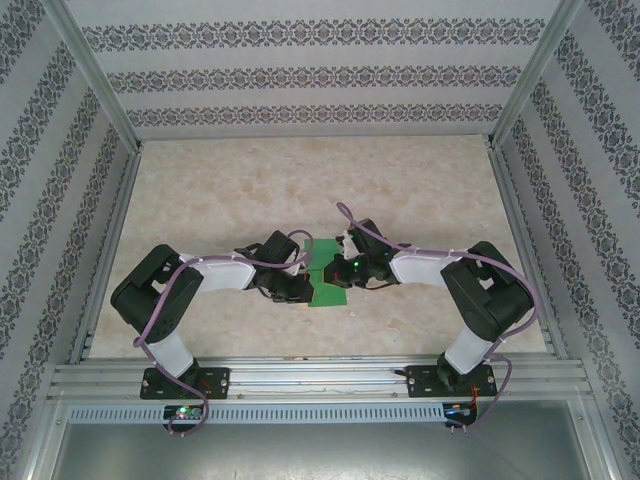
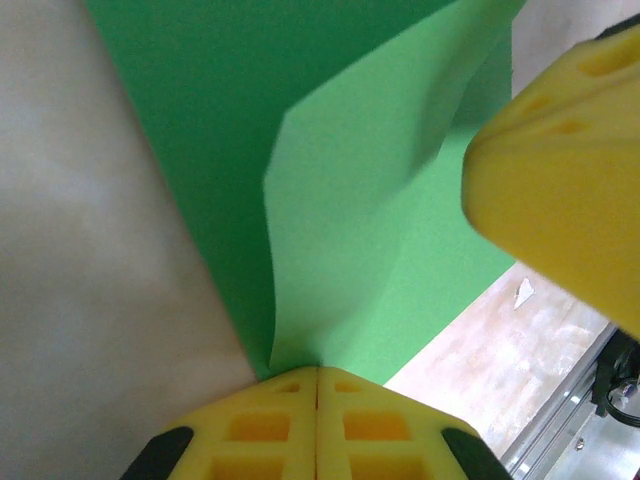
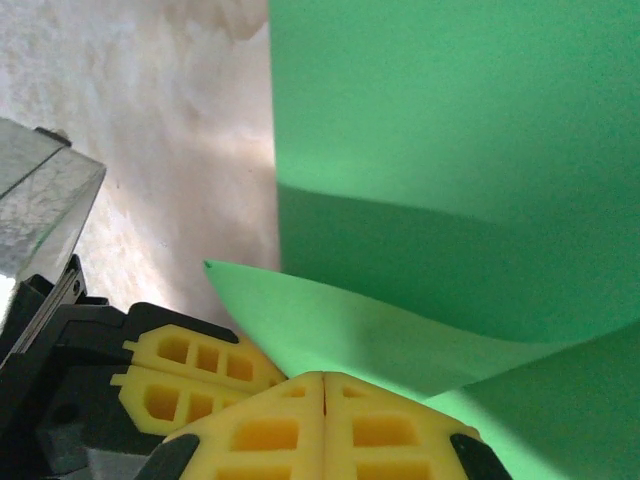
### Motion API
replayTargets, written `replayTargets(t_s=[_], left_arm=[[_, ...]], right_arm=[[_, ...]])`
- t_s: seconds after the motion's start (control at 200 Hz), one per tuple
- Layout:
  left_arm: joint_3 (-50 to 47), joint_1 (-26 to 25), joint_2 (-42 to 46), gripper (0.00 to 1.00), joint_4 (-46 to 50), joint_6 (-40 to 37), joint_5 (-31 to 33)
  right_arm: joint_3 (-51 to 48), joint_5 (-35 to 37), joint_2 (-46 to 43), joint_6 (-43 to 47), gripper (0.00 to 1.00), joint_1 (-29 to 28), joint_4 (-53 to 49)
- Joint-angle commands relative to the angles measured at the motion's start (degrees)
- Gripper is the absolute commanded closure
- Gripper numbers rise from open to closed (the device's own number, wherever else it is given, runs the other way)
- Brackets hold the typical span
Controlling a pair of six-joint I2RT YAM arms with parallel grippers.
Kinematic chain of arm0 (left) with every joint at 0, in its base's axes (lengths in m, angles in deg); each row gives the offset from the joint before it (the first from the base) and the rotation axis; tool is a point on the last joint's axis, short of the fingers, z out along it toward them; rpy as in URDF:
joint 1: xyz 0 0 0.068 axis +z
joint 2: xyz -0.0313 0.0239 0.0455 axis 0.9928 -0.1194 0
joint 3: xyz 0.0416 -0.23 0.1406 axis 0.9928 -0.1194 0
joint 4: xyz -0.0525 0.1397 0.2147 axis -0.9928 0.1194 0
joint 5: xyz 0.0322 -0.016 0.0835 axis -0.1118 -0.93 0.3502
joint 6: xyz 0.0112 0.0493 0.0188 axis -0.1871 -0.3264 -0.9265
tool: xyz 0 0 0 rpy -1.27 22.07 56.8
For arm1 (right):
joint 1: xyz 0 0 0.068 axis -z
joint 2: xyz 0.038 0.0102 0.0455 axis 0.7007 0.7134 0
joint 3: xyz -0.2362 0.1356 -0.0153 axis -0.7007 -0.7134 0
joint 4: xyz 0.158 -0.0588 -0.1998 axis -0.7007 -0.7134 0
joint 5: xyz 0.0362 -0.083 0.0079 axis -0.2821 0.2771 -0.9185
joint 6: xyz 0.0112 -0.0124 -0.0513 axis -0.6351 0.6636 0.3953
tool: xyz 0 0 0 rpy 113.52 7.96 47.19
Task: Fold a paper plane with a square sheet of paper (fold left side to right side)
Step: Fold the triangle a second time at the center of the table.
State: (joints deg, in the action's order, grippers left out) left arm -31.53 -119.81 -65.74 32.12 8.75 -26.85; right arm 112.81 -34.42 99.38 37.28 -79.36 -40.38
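The square sheet of paper [image 1: 325, 292] is bright green and lies at the table's centre between both arms, partly folded over itself. In the left wrist view a lighter flap of the sheet [image 2: 360, 230] rises from the flat part to my left gripper [image 2: 317, 372], whose yellow fingers are shut on its edge. My right gripper [image 3: 323, 378] is likewise shut on a lifted flap of the sheet [image 3: 400, 330]. From above, the left gripper [image 1: 303, 288] and right gripper [image 1: 345, 268] nearly touch over the paper. The right gripper's fingers [image 2: 560, 190] loom close in the left wrist view.
The marbled beige table [image 1: 300, 180] is walled in by patterned panels on three sides. An aluminium rail [image 1: 320, 378] carrying both arm bases runs along the near edge. The left gripper's fingers [image 3: 190, 370] sit just beside the right one.
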Motion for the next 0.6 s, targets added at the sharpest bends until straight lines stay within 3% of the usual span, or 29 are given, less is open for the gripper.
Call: replayTargets(t_s=[0.0,0.595], left_arm=[[-0.3,-1.0,-1.9,0.95,4.0,-0.9,3.0],[1.3,-1.4,-2.9,0.99,8.2,-0.3,6.4]], right_arm=[[-1.2,0.1,-0.4,-0.4,1.00,-1.7,1.5],[-1.3,1.9,3.3,0.7,1.00,-3.2,0.6]])
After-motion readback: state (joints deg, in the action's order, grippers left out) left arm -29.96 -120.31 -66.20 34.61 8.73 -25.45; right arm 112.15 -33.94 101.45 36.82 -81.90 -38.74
